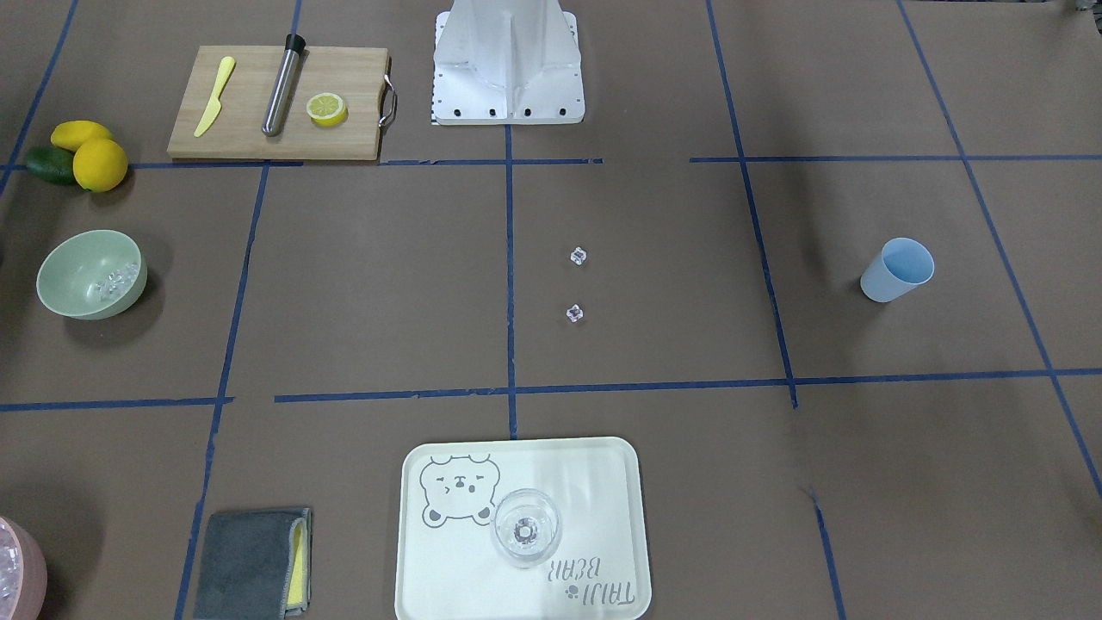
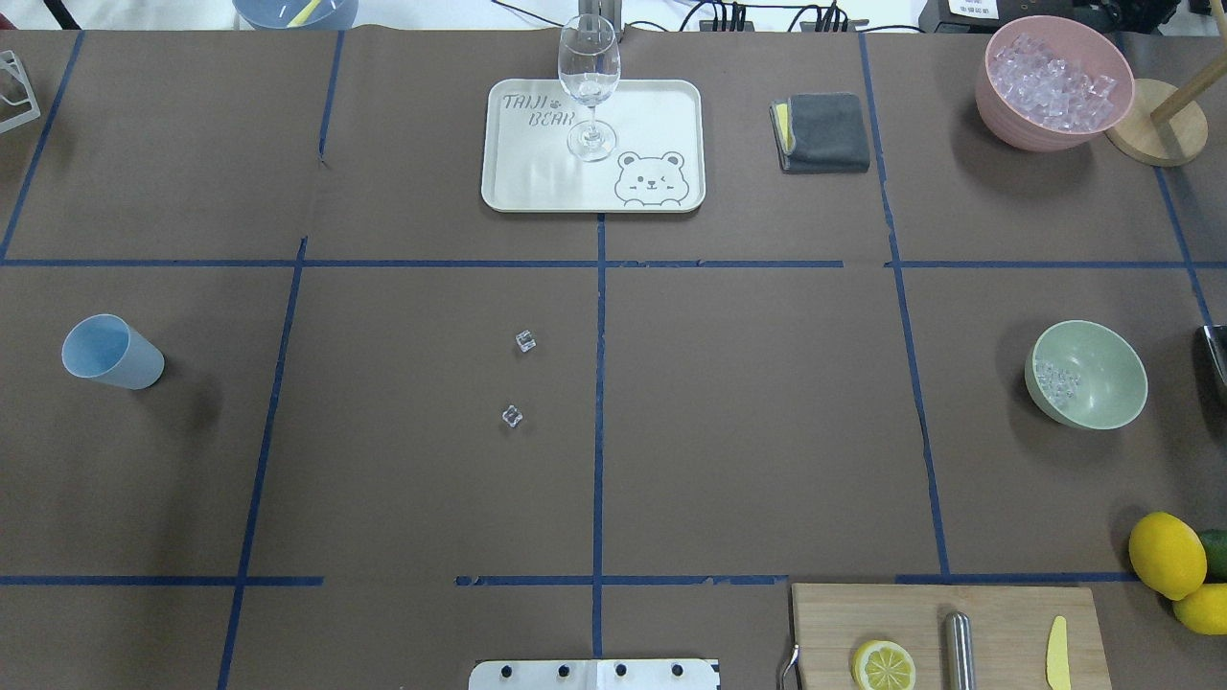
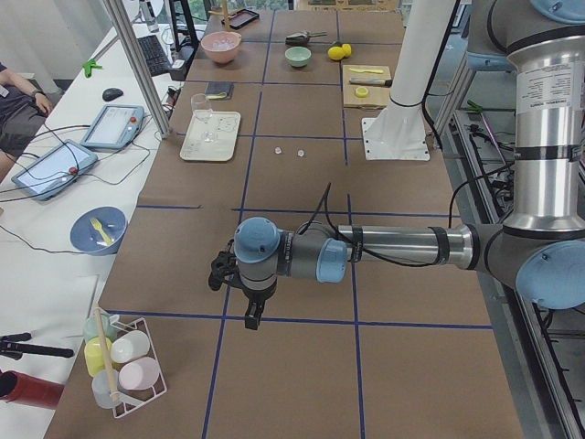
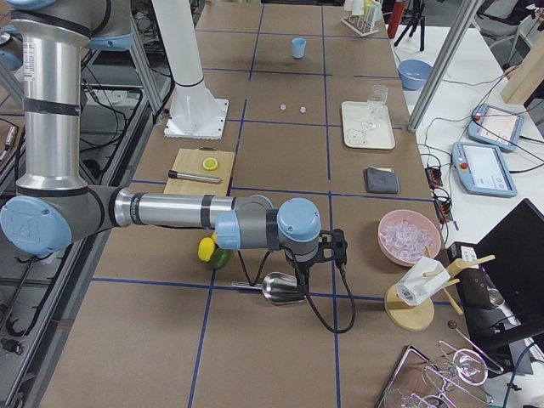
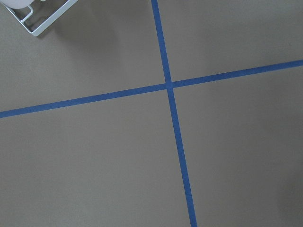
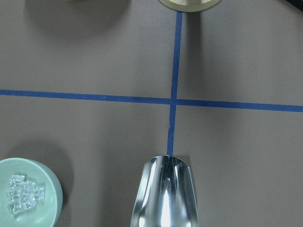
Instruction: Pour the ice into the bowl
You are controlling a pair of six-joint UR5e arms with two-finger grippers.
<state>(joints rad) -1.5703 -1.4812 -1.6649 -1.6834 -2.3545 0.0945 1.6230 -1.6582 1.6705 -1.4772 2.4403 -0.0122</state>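
The sage-green bowl (image 2: 1086, 374) stands at the table's right side and holds a small heap of ice (image 2: 1056, 383); it also shows in the right wrist view (image 6: 28, 198) at the lower left. Two loose ice cubes (image 2: 525, 341) (image 2: 512, 416) lie near the table's middle. A metal scoop (image 6: 165, 194) fills the bottom centre of the right wrist view, empty, right of the bowl. My right gripper (image 4: 302, 276) is over the scoop (image 4: 280, 289); I cannot tell its state. My left gripper (image 3: 251, 311) hangs over bare table; I cannot tell its state.
A blue cup (image 2: 110, 352) stands at the left. A pink bowl (image 2: 1053, 81) full of ice and a wooden stand (image 2: 1155, 134) are at the far right. A tray (image 2: 671, 105) with a wine glass (image 2: 589, 86), a grey cloth (image 2: 824, 131), a cutting board (image 2: 1007, 632) and lemons (image 2: 1166, 554) are also there.
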